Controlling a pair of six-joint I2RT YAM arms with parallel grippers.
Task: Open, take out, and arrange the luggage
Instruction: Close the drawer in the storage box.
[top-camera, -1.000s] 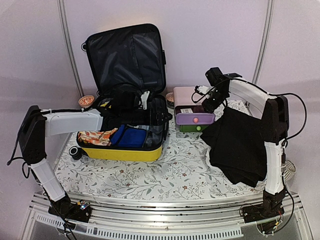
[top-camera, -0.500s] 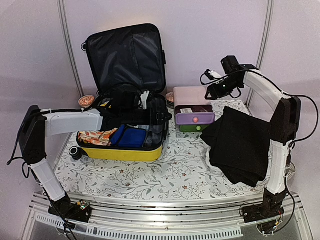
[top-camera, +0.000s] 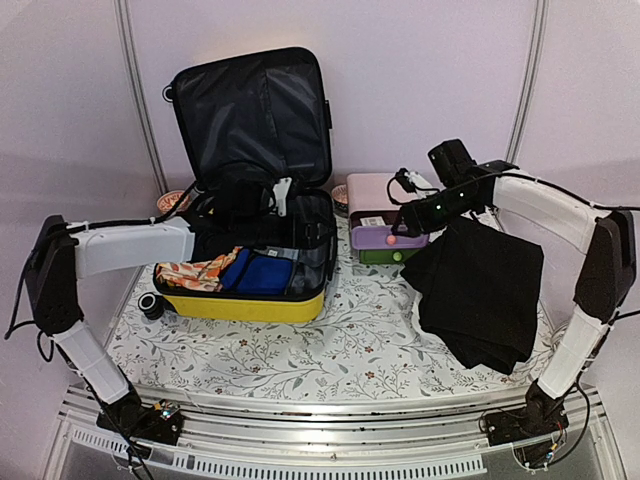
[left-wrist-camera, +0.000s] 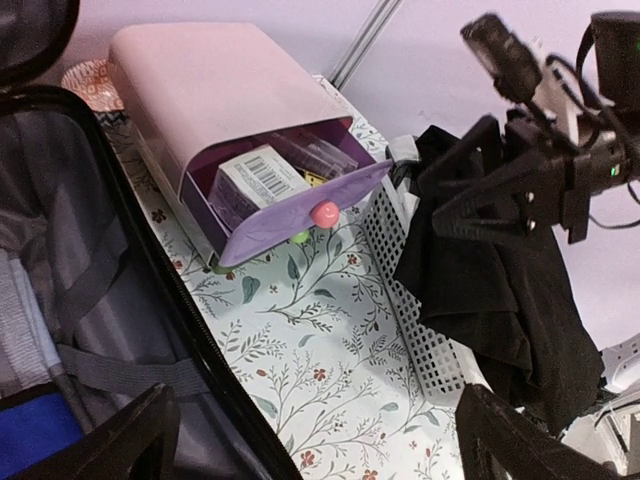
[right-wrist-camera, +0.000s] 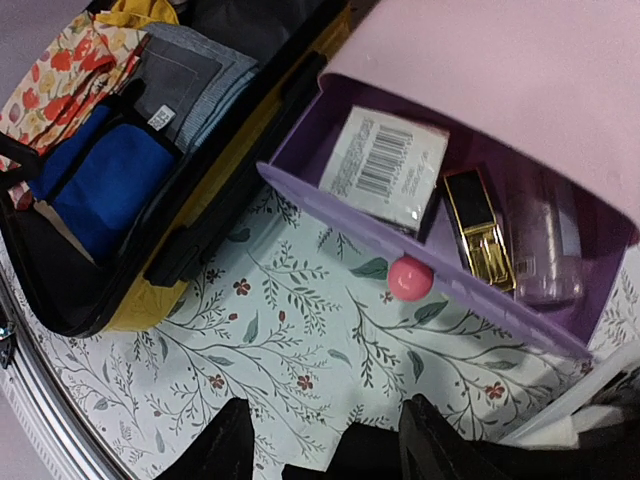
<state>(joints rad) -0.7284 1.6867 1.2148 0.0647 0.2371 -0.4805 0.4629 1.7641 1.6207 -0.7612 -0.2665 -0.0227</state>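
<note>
The yellow luggage (top-camera: 240, 305) lies open at the left, its black-lined lid (top-camera: 250, 110) upright. Folded clothes fill the base: a floral cloth (right-wrist-camera: 75, 65), a blue piece (right-wrist-camera: 100, 175) and grey ones. My left gripper (top-camera: 285, 200) hovers over the luggage's back right corner, wide open and holding nothing. In the left wrist view its fingers (left-wrist-camera: 120, 440) frame the luggage rim and the floral table cover. My right gripper (top-camera: 402, 225) hangs open and empty just over the front of the pink drawer box (top-camera: 375, 190).
The box's purple drawer (right-wrist-camera: 430, 270) with a pink knob (right-wrist-camera: 410, 278) stands pulled out, holding a barcoded packet (right-wrist-camera: 385, 165) and a gold tube (right-wrist-camera: 478, 225). A black cloth (top-camera: 480, 290) drapes over a white mesh basket (left-wrist-camera: 420, 300) at the right. Small bowls sit behind.
My right arm rose toward the back, then swung down and left to the drawer front. The left arm shifted slightly back over the luggage. The black cloth stays on the basket.
</note>
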